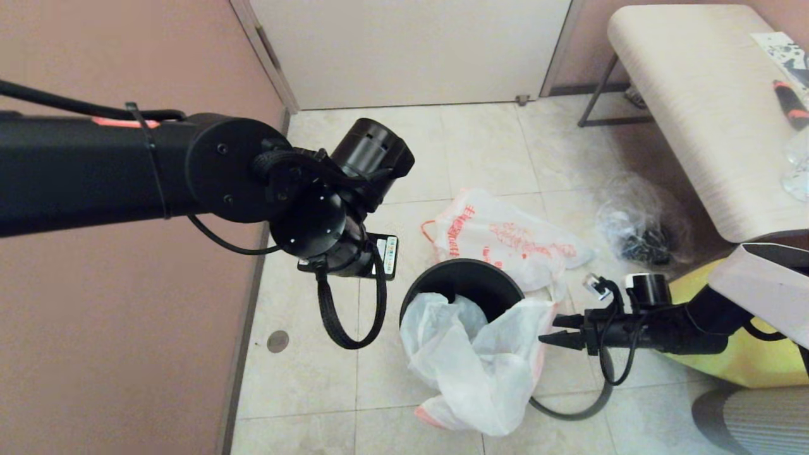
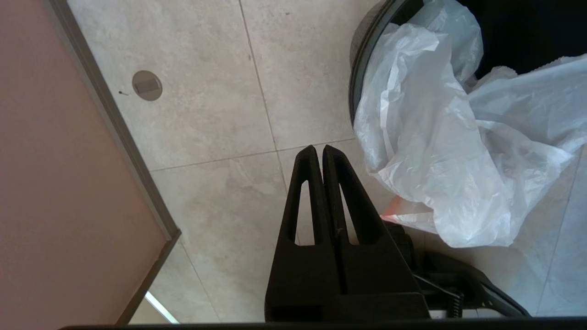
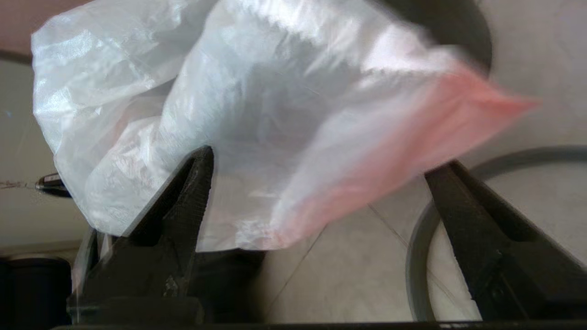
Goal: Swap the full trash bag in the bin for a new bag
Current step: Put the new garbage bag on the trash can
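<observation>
The black bin [image 1: 464, 281] stands on the tiled floor. The new bag [image 1: 480, 363], milky white with a pink-orange edge, is draped over the bin's near rim and spills onto the floor. The full trash bag [image 1: 505, 237] with red-orange print lies on the floor behind the bin. My right gripper [image 1: 548, 330] is open at the bag's right edge; in the right wrist view the pink-edged film [image 3: 367, 151] hangs loose between its wide-apart fingers [image 3: 195, 192]. My left gripper [image 2: 318, 149] is shut and empty, raised above the floor left of the bin [image 2: 367, 59].
A thin grey hoop [image 1: 572, 412] lies on the floor under the right arm. A clear bag with dark contents [image 1: 638, 230] sits by the bench [image 1: 695, 114]. A yellow tote [image 1: 739, 357] is at the right. The pink wall [image 1: 95, 354] and a door [image 1: 411, 50] bound the space.
</observation>
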{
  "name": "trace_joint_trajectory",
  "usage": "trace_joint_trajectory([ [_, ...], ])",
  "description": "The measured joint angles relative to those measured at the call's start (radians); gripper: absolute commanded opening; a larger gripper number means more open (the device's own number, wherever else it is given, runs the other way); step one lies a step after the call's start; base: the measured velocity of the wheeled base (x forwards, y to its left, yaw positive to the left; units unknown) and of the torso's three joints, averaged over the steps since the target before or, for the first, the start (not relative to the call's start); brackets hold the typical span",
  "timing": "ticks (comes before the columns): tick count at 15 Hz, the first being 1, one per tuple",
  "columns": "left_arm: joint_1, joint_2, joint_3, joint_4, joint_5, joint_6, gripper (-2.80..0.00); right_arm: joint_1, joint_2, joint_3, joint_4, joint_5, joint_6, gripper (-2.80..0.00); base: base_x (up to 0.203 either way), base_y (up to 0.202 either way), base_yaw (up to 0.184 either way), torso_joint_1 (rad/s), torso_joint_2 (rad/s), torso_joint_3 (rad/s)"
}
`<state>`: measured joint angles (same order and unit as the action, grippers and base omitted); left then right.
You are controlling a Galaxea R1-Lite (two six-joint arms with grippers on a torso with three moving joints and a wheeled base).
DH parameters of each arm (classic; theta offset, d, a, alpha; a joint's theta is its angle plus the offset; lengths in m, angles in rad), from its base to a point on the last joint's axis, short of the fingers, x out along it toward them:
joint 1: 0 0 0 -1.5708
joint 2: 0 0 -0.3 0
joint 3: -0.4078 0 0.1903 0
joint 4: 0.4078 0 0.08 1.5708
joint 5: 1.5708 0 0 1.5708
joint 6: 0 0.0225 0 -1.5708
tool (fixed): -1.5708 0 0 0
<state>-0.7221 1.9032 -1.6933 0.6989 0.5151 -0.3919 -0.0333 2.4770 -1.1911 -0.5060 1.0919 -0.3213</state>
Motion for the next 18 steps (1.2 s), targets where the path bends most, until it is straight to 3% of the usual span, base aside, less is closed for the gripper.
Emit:
trace_joint_trajectory([
  [11, -0.002, -0.007, -0.005, -0.003, 0.010, -0.006, -2.80, -0.008, -0.028, -0.002, 0.031, -0.002, 0.000, -2.80, 0.000, 0.000, 0.000, 0.000, 0.00, 0.000],
  [14, -0.005, -0.020, 0.001, -0.006, 0.010, -0.031, -2.80, -0.009, -0.077, -0.003, 0.131, -0.021, 0.000, -2.80, 0.000, 0.000, 0.000, 0.000, 0.00, 0.000],
  [18, -0.040, -0.063, 0.079, -0.005, 0.017, -0.112, -2.80, 0.000, -0.258, -0.003, 0.375, -0.018, 0.028, -2.80, 0.000, 0.000, 0.000, 0.000, 0.00, 0.000],
])
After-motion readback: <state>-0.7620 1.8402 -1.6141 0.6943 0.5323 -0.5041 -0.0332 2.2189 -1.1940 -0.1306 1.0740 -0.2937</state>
